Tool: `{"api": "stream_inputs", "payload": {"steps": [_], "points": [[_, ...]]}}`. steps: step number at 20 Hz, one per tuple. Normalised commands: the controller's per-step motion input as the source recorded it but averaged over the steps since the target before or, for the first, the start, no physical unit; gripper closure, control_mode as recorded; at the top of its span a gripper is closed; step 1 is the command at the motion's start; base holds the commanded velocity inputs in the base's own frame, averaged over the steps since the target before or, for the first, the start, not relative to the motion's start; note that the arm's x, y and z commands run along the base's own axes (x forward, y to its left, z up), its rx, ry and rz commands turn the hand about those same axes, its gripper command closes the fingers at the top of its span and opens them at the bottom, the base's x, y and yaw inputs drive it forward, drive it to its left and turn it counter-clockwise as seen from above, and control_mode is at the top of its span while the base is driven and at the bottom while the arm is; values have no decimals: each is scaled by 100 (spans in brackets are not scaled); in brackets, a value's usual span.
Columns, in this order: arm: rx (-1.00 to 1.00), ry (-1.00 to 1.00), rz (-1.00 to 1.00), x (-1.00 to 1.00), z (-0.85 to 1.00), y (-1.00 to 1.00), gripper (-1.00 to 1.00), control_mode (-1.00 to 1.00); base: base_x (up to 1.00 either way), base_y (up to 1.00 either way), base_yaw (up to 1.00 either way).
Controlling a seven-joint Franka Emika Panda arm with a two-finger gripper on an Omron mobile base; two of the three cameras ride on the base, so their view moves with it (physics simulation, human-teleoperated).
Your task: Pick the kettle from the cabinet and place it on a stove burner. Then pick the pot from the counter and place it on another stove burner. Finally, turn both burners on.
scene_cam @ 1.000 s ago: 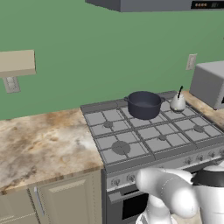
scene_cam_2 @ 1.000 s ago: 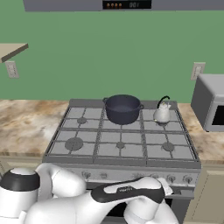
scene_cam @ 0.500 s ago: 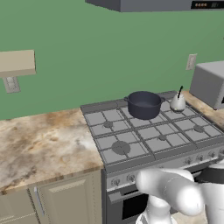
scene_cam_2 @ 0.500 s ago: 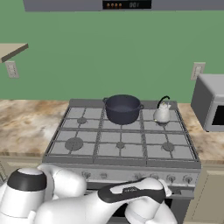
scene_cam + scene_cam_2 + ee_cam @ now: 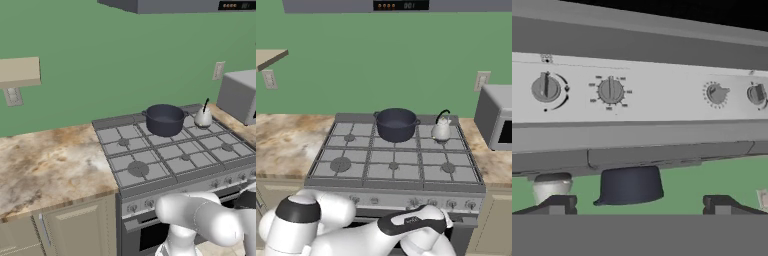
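The dark navy pot (image 5: 165, 120) (image 5: 396, 124) stands on the middle rear stove burner of the grey range. The small silver kettle (image 5: 203, 117) (image 5: 441, 130) stands on the rear burner to its right. My arm reaches low in front of the range. In the hand view, which is rolled upside down, my gripper (image 5: 638, 207) is open with nothing between its fingertips (image 5: 557, 205). It faces the front panel's knobs (image 5: 610, 91). The pot (image 5: 631, 185) and kettle (image 5: 552, 185) show beyond the panel. The cabinet shelf (image 5: 19, 72) hangs on the wall at the left.
The marbled counter (image 5: 50, 160) (image 5: 286, 140) lies left of the range, with beige drawer units below. A grey microwave (image 5: 240, 95) (image 5: 498, 117) sits on the counter at the right. The front burners (image 5: 341, 164) are bare. A hood hangs above.
My arm has shifted slightly to the right, low in front of the range. The pot and kettle have not moved, and the jaws stay open.
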Motion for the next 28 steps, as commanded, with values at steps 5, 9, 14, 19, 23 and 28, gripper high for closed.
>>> {"api": "stream_inputs", "payload": {"steps": [5, 9, 14, 19, 23, 28], "points": [[4, 0, -3, 21, -2, -22, -100, -100, 0, 0, 0], [2, 0, -2, 17, -3, -20, -100, -100, 0, 0, 0], [1, 0, -3, 16, -15, -7, -100, -100, 0, 0, 0], [1, 0, -3, 17, -20, 0, -100, -100, 0, 0, 0], [0, 0, -2, 9, -20, 0, -100, -100, 0, 0, 0], [0, 0, -2, 7, -20, 0, -100, -100, 0, 0, 0]]}}
